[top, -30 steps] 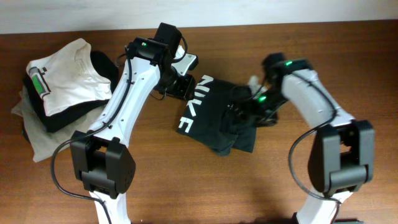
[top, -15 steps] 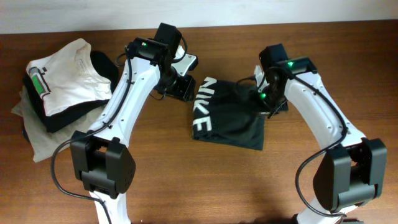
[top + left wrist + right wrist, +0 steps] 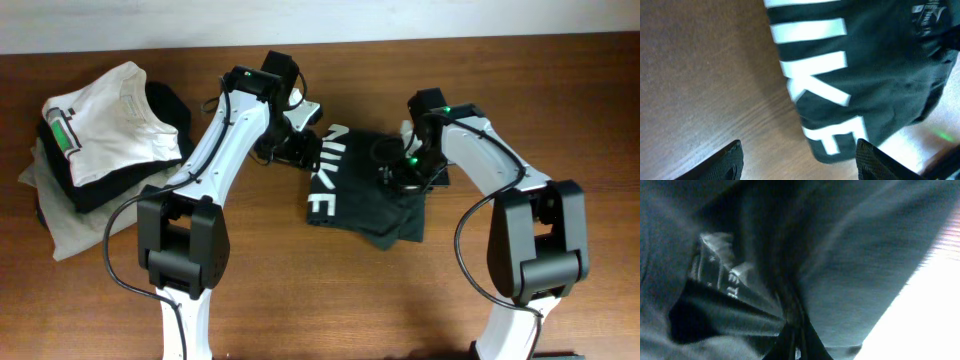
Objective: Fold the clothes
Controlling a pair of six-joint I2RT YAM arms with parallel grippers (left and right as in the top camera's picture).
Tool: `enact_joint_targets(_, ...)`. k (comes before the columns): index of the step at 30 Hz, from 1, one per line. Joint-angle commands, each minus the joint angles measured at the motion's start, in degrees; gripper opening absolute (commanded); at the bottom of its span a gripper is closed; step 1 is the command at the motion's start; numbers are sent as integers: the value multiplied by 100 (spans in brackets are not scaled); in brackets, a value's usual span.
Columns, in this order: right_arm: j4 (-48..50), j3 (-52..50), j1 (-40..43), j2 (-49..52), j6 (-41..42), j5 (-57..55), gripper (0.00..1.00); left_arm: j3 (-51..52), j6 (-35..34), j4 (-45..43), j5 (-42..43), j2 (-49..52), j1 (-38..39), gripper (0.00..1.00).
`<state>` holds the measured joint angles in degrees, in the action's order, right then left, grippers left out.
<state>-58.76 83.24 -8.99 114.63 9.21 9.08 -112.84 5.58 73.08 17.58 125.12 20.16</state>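
The clothes are one dark greenish-black T-shirt [image 3: 365, 200] lying crumpled at mid-table, white lettering [image 3: 325, 172] up along its left edge. My left gripper [image 3: 300, 150] hovers at the shirt's upper left corner. In the left wrist view its jaws [image 3: 800, 162] stand open over bare wood, the lettered T-shirt [image 3: 875, 75] ahead of them, nothing held. My right gripper [image 3: 400, 172] is down on the shirt's upper right part. The right wrist view shows this gripper [image 3: 797, 340] shut on a pinched fold of the T-shirt [image 3: 855, 265].
At the far left a pile of folded clothes holds a white shirt with a green label [image 3: 110, 125], a dark garment [image 3: 100, 188] and a beige one [image 3: 60, 225]. The brown wooden table [image 3: 300, 300] ends at a pale wall behind.
My right gripper has closed on the shirt's fabric and moved lower, bunching the right side. The left gripper's jaws have widened and that arm has moved slightly lower.
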Motion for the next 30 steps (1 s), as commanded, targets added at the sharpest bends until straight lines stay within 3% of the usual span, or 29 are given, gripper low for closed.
enact_joint_targets(1,-149,55,302,-11,505,-675,4,-46,55,-278,459,103,-4,79)
enact_joint_targets(3,-208,55,308,-2,507,-678,4,-46,52,-503,861,304,-4,83)
enact_joint_targets(6,-229,55,308,0,632,-678,4,-46,46,-918,2688,1163,81,84)
enact_joint_targets(10,-229,55,308,9,632,-675,4,-46,-17,-1051,3530,1875,286,84)
enact_joint_targets(12,-232,55,308,9,632,-673,4,-46,-37,-1386,3558,1919,573,82)
enact_joint_targets(14,-251,55,308,9,632,-675,4,-46,-35,-1696,3276,1919,820,47)
enact_joint_targets(15,-282,55,308,9,632,-673,4,-46,-37,-1711,2929,1919,896,11)
enact_joint_targets(16,-402,72,319,-15,629,-678,4,-48,-35,-1698,2736,1919,909,1)
enact_joint_targets(18,-822,297,507,-297,623,-675,4,-92,-37,-1596,2736,1869,730,1)
enact_joint_targets(20,-1362,693,778,-754,452,-656,6,-470,-33,-1165,2732,1753,321,1)
enact_joint_targets(23,-1821,1150,1038,-1464,455,-651,7,-2245,-31,-63,2660,1637,-807,1)
enact_joint_targets(26,-1856,1147,1036,-1593,459,-645,7,-3827,-33,249,2610,1637,-2253,1)
enact_joint_targets(30,-1871,1147,1036,-1591,463,-562,6,-4076,179,669,2577,1637,-3768,1)
